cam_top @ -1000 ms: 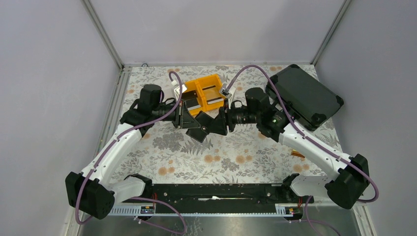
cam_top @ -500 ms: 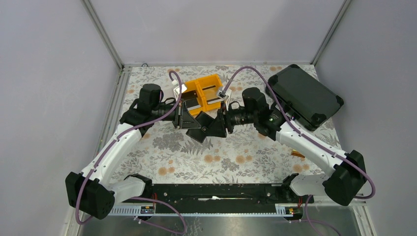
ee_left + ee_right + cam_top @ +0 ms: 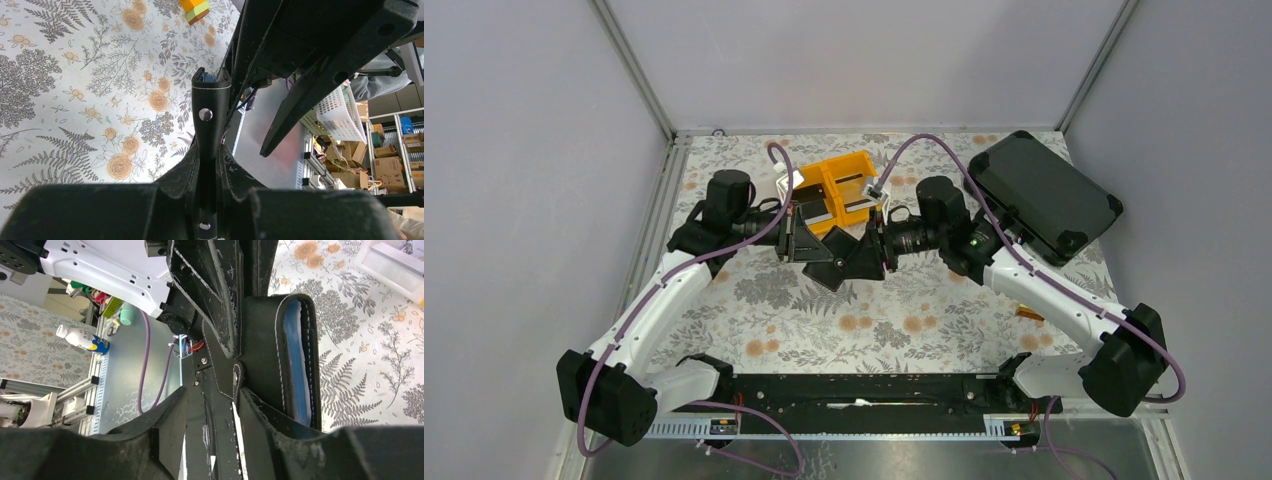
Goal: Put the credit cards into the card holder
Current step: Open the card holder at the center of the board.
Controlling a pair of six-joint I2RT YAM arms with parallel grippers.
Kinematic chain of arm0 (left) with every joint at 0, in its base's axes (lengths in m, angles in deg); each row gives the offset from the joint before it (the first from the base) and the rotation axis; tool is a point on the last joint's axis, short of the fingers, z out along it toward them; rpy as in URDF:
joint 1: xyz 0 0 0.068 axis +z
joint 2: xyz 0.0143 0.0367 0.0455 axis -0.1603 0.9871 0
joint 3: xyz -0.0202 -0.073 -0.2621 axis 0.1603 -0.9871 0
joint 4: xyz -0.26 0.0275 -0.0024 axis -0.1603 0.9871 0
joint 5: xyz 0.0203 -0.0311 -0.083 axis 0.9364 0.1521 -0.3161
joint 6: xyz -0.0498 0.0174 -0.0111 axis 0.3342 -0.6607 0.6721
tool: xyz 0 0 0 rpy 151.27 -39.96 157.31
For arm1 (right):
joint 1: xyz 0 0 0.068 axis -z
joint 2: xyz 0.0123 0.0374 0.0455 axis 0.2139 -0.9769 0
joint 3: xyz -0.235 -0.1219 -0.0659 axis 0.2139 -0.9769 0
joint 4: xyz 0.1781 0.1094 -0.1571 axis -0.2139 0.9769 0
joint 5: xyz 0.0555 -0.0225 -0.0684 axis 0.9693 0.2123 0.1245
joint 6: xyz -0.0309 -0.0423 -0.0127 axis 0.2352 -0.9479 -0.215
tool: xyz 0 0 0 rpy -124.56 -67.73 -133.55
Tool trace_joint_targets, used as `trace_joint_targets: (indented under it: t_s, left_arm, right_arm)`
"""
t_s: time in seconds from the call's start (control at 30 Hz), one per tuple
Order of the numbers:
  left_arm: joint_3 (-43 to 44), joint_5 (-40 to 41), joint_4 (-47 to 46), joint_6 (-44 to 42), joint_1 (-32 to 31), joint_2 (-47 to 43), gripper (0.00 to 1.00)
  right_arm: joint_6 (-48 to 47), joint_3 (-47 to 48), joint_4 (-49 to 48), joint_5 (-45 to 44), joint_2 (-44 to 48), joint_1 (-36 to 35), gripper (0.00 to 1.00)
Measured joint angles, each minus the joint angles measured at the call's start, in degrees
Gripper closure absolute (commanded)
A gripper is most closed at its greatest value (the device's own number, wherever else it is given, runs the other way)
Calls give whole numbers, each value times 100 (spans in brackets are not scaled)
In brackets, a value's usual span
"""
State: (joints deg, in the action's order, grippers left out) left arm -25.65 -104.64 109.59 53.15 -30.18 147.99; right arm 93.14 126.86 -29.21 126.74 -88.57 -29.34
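- The card holder (image 3: 842, 255) hangs in the air over the middle of the floral table (image 3: 774, 300), held between the two arms just in front of the yellow bin (image 3: 839, 180).
- Its long axis runs slantwise, from back right to front left. It is folded nearly shut, so the two panels lie close together.
- One card holder is in view. Two credit cards (image 3: 817, 212) show as silvery strips, each in its own compartment of the yellow bin.
- There is one yellow bin, one white bin (image 3: 784, 183) just to its left, and one black hard case (image 3: 1044, 195) at the far right.
- The holder is black outside with pale stitching along its edges. The right wrist view shows a light-blue pocket lining, and the left wrist view shows a small metal snap stud.
- The left gripper (image 3: 796, 235) is clenched tight on the holder's left flap, a thin black strip pinched between its fingers (image 3: 182, 172).
- The right gripper (image 3: 886, 248) has the holder's small snap tab between its half-spread fingers (image 3: 250, 410). I cannot tell whether they are pressing it.
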Motion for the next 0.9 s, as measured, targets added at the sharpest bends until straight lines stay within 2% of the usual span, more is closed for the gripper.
trace_joint_targets:
  t_s: [0.5, 0.77, 0.9]
  left_arm:
    - [-96, -4, -52, 63, 7, -90, 100]
    - [-127, -2, -74, 122, 7, -120, 100]
    - [-142, 72, -68, 122, 17, -136, 100]
  right_arm:
    - [70, 0, -127, 28, -212, -2, 68]
    - [-55, 0, -63, -166, -223, -17, 99]
    - [-144, 0, -37, -380, -223, -79, 100]
